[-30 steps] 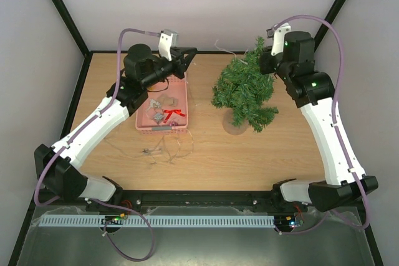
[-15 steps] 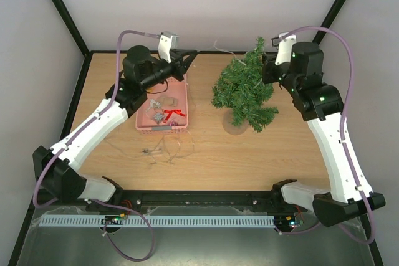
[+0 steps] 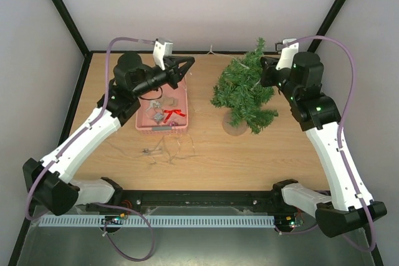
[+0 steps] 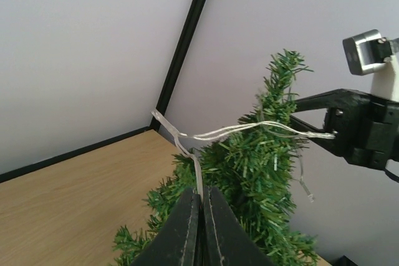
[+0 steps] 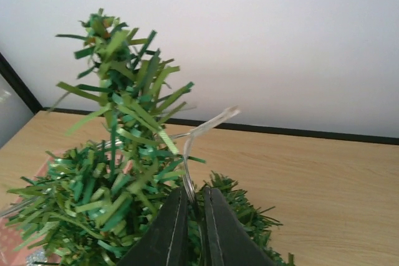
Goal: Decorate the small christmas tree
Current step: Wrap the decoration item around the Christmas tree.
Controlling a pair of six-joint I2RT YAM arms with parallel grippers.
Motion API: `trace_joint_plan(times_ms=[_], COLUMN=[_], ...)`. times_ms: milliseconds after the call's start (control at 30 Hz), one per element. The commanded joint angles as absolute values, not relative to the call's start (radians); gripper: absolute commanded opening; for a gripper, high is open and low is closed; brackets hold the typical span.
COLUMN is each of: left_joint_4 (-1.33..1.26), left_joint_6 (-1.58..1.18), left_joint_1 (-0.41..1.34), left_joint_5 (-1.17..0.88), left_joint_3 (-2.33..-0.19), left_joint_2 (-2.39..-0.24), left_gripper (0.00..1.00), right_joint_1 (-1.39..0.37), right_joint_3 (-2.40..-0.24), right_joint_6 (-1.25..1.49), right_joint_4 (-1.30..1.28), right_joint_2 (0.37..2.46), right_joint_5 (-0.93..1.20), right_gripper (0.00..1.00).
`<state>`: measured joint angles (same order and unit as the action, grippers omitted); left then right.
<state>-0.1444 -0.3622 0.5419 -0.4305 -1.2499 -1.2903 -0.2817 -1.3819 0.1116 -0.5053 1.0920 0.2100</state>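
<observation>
On the left, the left gripper (image 4: pixel 201 200) is pinching a thin clear strand (image 4: pixel 237 130) between closed jaws, hovering near the far end of the pink basket (image 3: pixel 186 107). Right of the basket, the small christmas tree (image 3: pixel 243 91) is standing upright on the wooden table (image 3: pixel 249 154), its long axis vertical and its tip pointing at the ceiling. The strand is running across the branches just under the tip to the right gripper (image 5: pixel 194 196), which is clamping it too, jaws closed on it
</observation>
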Motion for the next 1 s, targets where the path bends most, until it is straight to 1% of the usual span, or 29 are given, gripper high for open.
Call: trace_joint_plan(times_ms=[0,100,300,467,567,767,967], left_joint_4=[-0.182,-0.185,-0.19,-0.192,-0.196,-0.19,-0.208], left_joint_6=[-0.379,-0.386,-0.392,-0.395,-0.397,-0.397,-0.414], left_joint_1=[0.543,0.544,0.551,0.558,0.565,0.582,0.593], left_joint_5=[-0.478,-0.499,-0.504,-0.505,-0.504,-0.51,-0.528], left_joint_3=[-1.227,-1.225,-1.2,-1.174,-1.166,-1.161,-1.131], left_joint_2=[-1.244,-1.241,-1.23,-1.22,-1.217,-1.208,-1.177], left_gripper=[0.03,0.03,0.02,0.02,0.02,0.02,0.04], right_joint_1=[-0.282,-0.282,-0.282,-0.282,-0.281,-0.281,-0.282], right_joint_3=[-1.361,-1.367,-1.36,-1.341,-1.313,-1.297,-1.213], right_joint_6=[0.139,0.14,0.136,0.134,0.133,0.154,0.203], right_joint_4=[-0.436,-0.435,-0.46,-0.496,-0.47,-0.45,-0.396], right_joint_2=[1.064,1.057,1.044,1.026,1.009,1.019,0.993], right_joint_5=[0.141,0.138,0.131,0.137,0.15,0.198,0.219], right_gripper=[0.08,0.13,0.14,0.06,0.02,0.02,0.02])
